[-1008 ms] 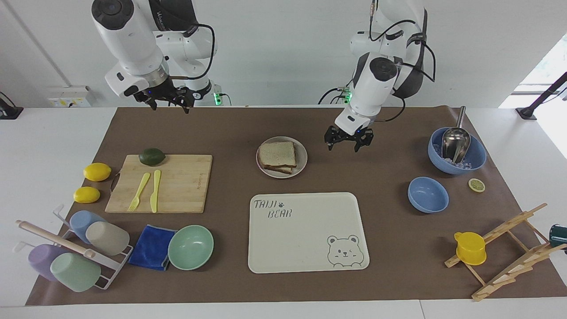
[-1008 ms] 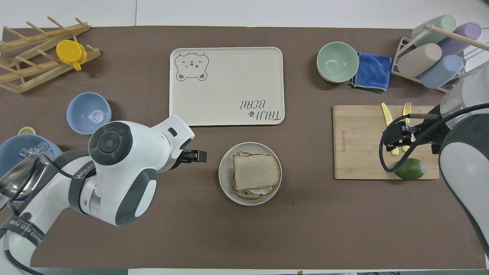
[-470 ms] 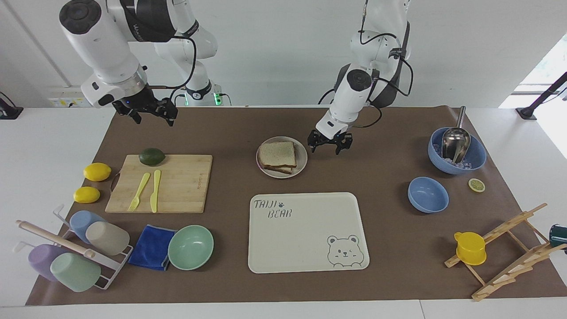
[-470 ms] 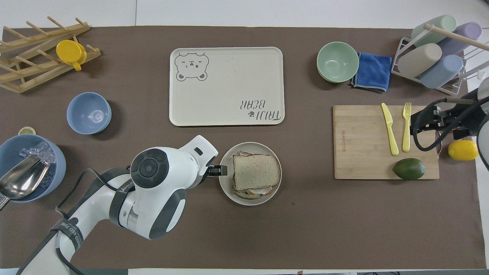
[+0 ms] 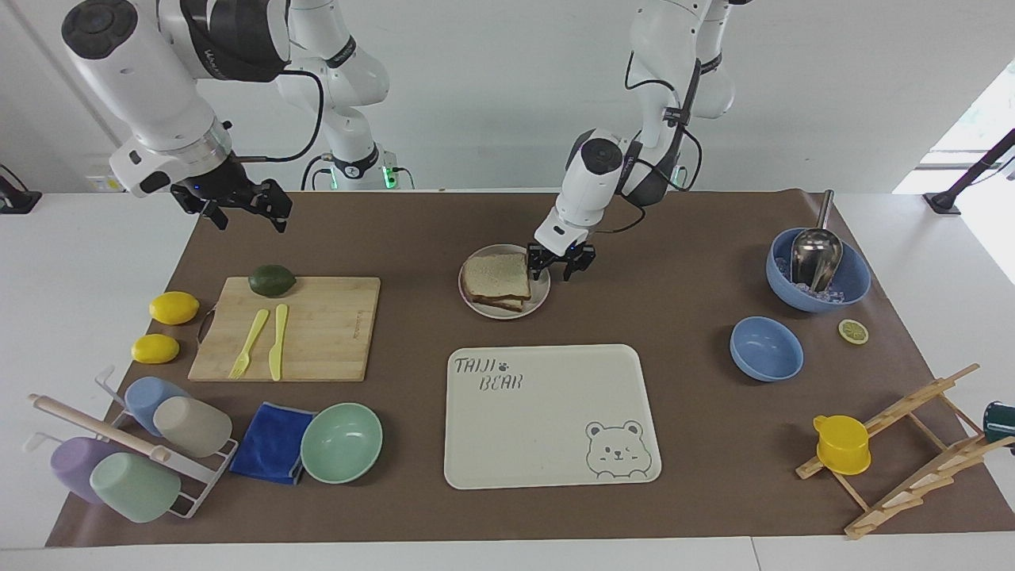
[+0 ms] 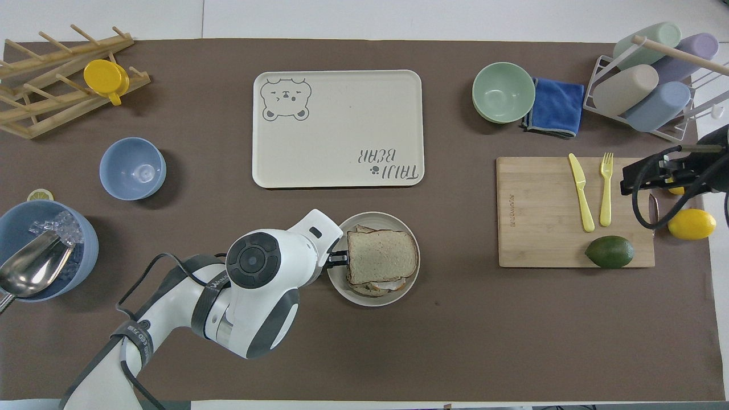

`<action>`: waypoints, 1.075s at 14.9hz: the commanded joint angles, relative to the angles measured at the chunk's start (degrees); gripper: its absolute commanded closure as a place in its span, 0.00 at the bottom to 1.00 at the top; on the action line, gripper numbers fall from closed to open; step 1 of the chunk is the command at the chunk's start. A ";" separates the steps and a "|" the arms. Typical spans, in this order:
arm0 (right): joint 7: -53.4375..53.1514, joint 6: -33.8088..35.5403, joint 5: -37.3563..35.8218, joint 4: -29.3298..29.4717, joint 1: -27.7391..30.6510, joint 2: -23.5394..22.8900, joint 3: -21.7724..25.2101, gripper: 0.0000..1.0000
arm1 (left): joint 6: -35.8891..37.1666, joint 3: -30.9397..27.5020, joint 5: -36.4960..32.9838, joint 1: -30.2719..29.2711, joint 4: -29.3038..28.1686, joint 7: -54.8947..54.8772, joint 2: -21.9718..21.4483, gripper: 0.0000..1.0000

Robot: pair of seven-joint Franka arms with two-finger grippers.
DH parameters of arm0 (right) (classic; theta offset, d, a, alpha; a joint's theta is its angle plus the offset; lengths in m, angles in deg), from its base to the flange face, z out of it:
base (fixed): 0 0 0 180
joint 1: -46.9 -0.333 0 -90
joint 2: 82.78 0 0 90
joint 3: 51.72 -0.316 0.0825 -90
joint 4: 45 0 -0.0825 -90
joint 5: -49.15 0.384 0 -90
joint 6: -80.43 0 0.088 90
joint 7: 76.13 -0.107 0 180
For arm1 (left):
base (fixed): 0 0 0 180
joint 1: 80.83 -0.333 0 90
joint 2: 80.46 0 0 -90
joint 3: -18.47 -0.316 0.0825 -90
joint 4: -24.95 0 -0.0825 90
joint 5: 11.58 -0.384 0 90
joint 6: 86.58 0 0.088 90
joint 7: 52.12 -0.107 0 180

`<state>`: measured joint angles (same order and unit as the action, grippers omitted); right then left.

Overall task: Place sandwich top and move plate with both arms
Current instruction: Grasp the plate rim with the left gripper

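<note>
Two arms stood over the bench (image 5: 95, 262). Seen from across it, the left gripper (image 5: 555, 274) was down at the plate (image 5: 499, 311), at the part of its rim toward the left arm's end. Its fingers (image 5: 539, 268) stood a moderate way apart, one over the plate just beside the bread and the other outside the rim. I could not tell whether either touched the rim. The sandwich top (image 5: 497, 275) lay flat on a lower slice (image 5: 507, 302) in the plate, its brown crust showing around the edge. The plate sat on the brown mat (image 5: 690, 444) about midway along the bench, nearer to the robots than the bear tray (image 5: 547, 444). The right gripper (image 5: 238, 208) hung in the air over the mat's corner at the right arm's end, fingers spread wide and holding nothing. A cutting board (image 5: 317, 333) with an avocado (image 5: 272, 280) lay below it.

From above, the left arm's white wrist (image 6: 267, 267) covered most of its gripper. Only a dark tip showed at the plate's rim (image 6: 373, 300), right against the edge of the bread (image 6: 381, 256). A little white peeked out under that slice on the side nearer the robots. The right gripper (image 6: 655, 173) sat over the end of the cutting board (image 6: 541, 216), close to a lemon (image 6: 691, 224).
</note>
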<state>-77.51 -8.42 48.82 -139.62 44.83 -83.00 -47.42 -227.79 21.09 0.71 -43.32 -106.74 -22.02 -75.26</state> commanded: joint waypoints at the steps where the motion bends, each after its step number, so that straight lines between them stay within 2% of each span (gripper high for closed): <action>1: 2.43 -3.08 0.86 -0.30 -0.22 -0.04 1.06 0.00 | -1.07 -0.68 0.81 0.81 -0.76 0.57 -0.45 0.42; 7: 2.87 -3.35 1.11 -0.04 -0.22 -0.48 1.06 0.00 | -1.51 -0.60 0.81 0.90 -0.85 0.75 0.78 0.54; 10: 2.78 -2.21 0.85 -0.39 -1.53 0.92 1.15 0.00 | -1.60 -0.60 0.81 0.90 -0.85 0.66 0.96 0.66; 12: 2.78 -1.86 0.68 -0.48 -1.62 1.01 1.23 0.00 | -1.69 -0.60 1.16 0.90 -0.85 0.66 0.96 0.79; 14: 2.78 -1.86 0.59 -0.56 -1.10 0.92 1.23 0.00 | -1.95 -0.60 1.86 0.90 -0.76 0.66 0.96 0.96; 16: 2.52 0.67 0.77 0.66 -0.83 0.66 1.23 0.00 | -1.95 -0.60 2.21 0.73 -0.76 0.66 0.96 1.00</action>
<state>-76.28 -10.07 48.82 -139.50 43.56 -82.75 -46.59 -228.48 21.21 1.85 -43.24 -106.69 -21.73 -74.58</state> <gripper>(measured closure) 0.000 0.943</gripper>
